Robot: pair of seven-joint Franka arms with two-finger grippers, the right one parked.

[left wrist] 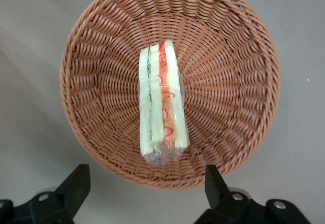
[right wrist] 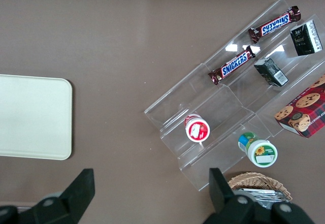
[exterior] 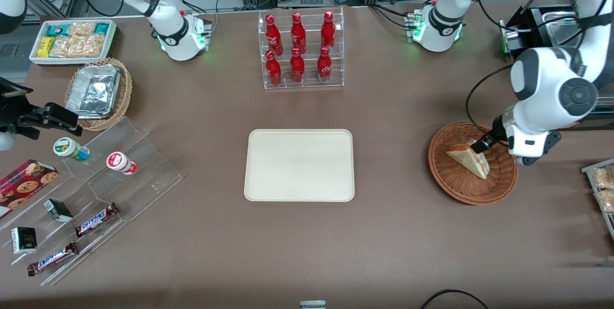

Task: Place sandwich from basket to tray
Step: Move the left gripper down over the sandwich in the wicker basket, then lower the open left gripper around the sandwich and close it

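The basket point(exterior: 460, 186) is reddish-brown woven wicker. The sandwich point(left wrist: 162, 102) in it shows pale white bread with green and red-orange filling stripes on its edge. The tray point(exterior: 299, 165) is plain cream-beige, on a dull brown counter point(exterior: 393, 232). The pincer point(left wrist: 144, 188) over the basket has black fingers point(left wrist: 76, 183); its arm is white with dark grey joints.
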